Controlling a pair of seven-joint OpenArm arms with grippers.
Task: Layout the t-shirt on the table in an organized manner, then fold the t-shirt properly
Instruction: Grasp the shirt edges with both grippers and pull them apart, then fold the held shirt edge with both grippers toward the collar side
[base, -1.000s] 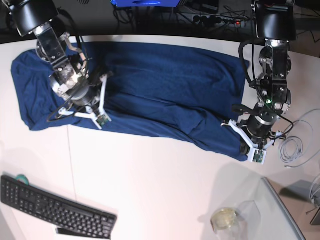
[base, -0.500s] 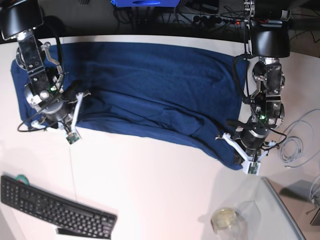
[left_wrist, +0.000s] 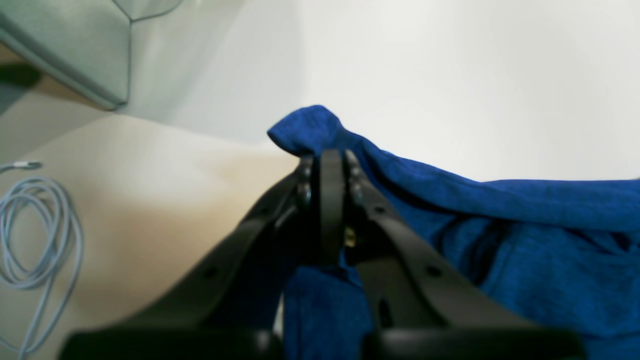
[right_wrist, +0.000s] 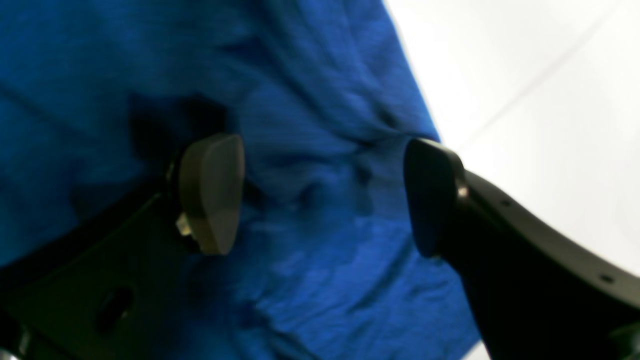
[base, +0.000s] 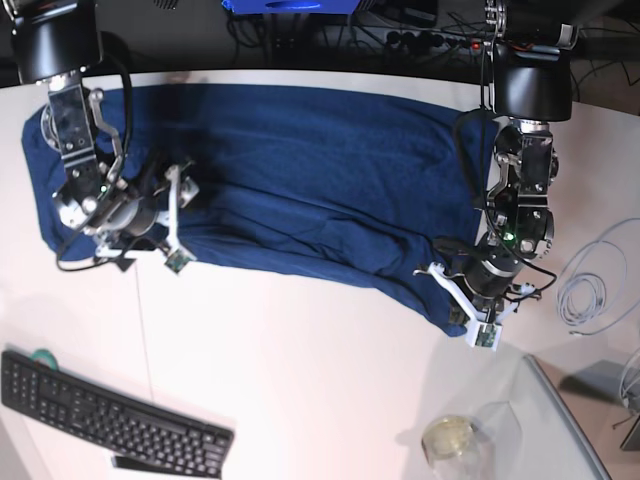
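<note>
T-shirt: the navy t-shirt (base: 300, 180) is lying spread across the far half of the surface (base: 300, 370), stretching from the right arm's side to the left arm's side, with wrinkles and a fold along its near edge.
Surface: the white surface is carrying the t-shirt, with a thin seam line running across it near the cloth's edge in the right wrist view.
Left gripper: the left gripper (left_wrist: 325, 165) is pinching a corner of the t-shirt (left_wrist: 500, 225), its jaws pressing together on the cloth, and a small peak of fabric is sticking up just past the tips.
Right gripper: the right gripper (right_wrist: 325, 195) is standing with its jaws spread wide over the rumpled t-shirt (right_wrist: 310, 90), holding nothing between the two pads (right_wrist: 210, 192).
Right arm in base view: the right gripper (base: 175, 215) is sitting over the t-shirt's near edge.
Left arm in base view: the left gripper (base: 455, 290) is sitting at the t-shirt's near corner.
Keyboard: a black keyboard (base: 110, 420) is lying at the near edge, well apart from the t-shirt.
Cable: a coiled grey cable (base: 585, 290) is lying beside the left arm.
Tray: a grey translucent tray (base: 560, 430) is sitting at the near corner beyond the cloth.
</note>
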